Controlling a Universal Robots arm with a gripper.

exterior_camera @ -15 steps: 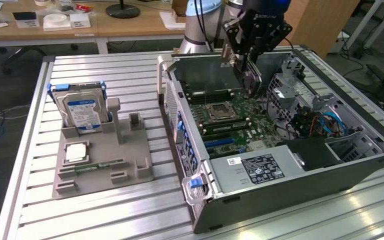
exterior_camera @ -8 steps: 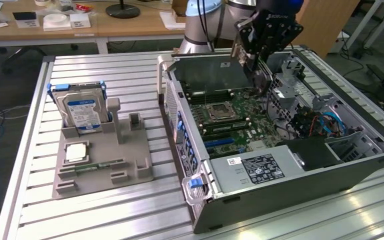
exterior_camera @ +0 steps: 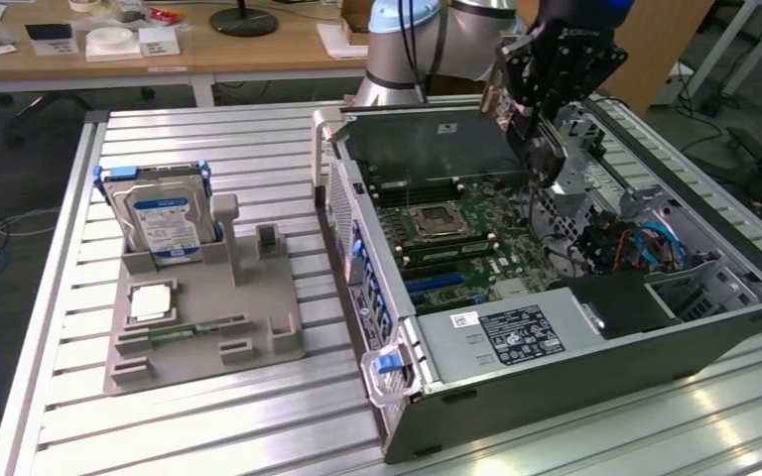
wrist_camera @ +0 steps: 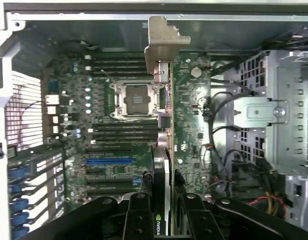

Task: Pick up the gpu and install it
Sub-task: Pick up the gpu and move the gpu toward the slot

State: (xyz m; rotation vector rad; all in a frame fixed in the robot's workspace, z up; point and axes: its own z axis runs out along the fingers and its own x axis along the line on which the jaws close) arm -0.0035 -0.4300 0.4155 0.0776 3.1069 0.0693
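My gripper [exterior_camera: 540, 104] hangs over the far side of the open computer case [exterior_camera: 593, 372], shut on the gpu [exterior_camera: 542, 151]. The card is black and thin and hangs edge-down above the motherboard [exterior_camera: 467, 238], clear of it. In the wrist view the gpu [wrist_camera: 164, 150] is seen edge-on between the black fingers [wrist_camera: 138, 217], its silver bracket [wrist_camera: 164, 42] at the end away from the gripper [wrist_camera: 164, 207]. The card lines up across the motherboard [wrist_camera: 194, 105] beside the processor socket [wrist_camera: 135, 100]. A blue slot [wrist_camera: 109, 161] lies to one side.
A grey fixture [exterior_camera: 202, 327] on the slatted table at the exterior view's left holds a silver hard drive [exterior_camera: 163, 218], a chip and a memory stick [exterior_camera: 195, 329]. Inside the case sit a power supply [exterior_camera: 514, 332], a drive cage [exterior_camera: 579, 188] and blue cables [exterior_camera: 646, 243].
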